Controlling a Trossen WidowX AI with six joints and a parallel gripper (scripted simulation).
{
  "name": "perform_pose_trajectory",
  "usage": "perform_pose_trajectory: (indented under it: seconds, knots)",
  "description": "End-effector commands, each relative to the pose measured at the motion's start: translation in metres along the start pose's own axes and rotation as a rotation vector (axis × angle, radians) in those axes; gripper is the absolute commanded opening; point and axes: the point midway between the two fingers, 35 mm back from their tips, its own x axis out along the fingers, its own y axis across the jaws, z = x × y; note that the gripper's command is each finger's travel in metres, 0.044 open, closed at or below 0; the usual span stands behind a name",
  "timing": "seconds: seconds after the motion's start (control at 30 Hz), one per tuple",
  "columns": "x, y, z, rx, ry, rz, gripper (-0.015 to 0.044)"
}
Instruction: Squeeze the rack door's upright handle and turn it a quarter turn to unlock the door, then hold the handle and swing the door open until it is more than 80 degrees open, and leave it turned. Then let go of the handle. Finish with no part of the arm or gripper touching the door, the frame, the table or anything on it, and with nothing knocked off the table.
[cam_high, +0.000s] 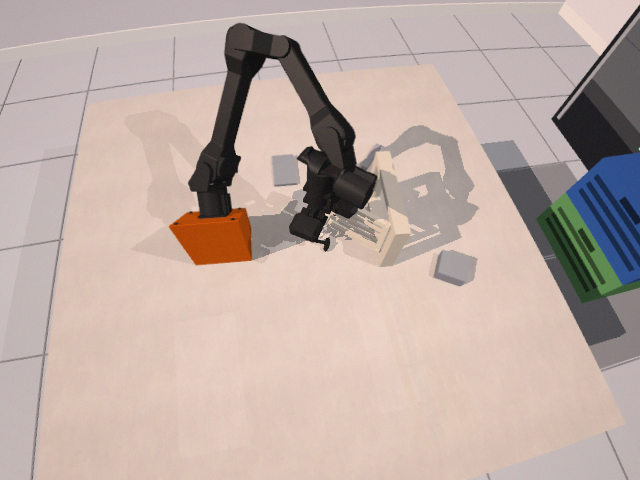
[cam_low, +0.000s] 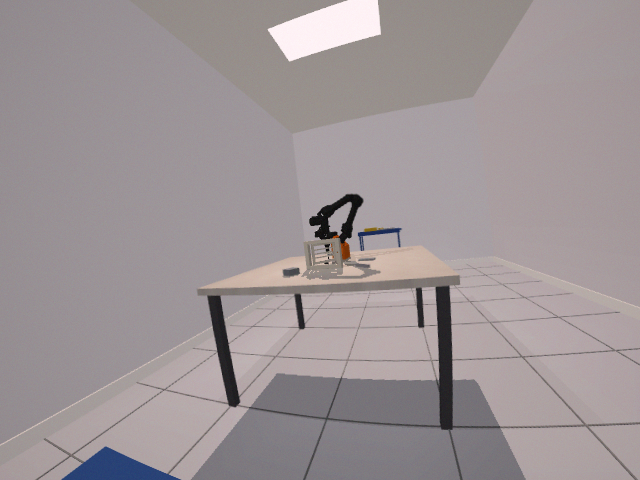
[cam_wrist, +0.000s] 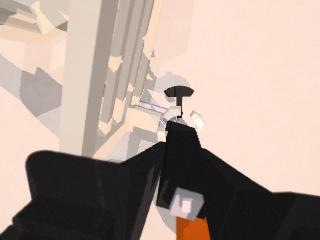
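Observation:
The cream slatted door (cam_high: 381, 241) (cam_wrist: 82, 90) stands swung well out from the cream frame (cam_high: 395, 235) (cam_low: 341, 256), towards the arm's base side; I cannot read its exact angle. My gripper (cam_high: 326, 222) (cam_wrist: 181, 150) points down at the door's free edge and is shut on the upright handle. The handle's dark T-shaped end (cam_high: 326, 243) (cam_wrist: 179, 92) shows just past the fingertips, beside the slats and off to one side of the door face. The gripped part is mostly hidden by the black fingers. The handle's exact turn cannot be read.
A flat grey block (cam_high: 285, 169) lies behind the gripper, on the arm's side of the frame. A grey block (cam_high: 454, 267) (cam_low: 291, 271) lies beyond the frame's near end. The orange base (cam_high: 219, 240) stands left of the gripper. The frame's posts stand close to the wrist.

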Motion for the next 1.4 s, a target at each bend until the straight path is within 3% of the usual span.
perform_pose_trajectory:
  seconds: [0.0,1.37]
  knots:
    - [0.0,-0.006,0.002,-0.068,-0.004,0.003,0.0015]
    - [-0.001,-0.092,0.047,-0.674,-0.008,-0.004,0.0015]
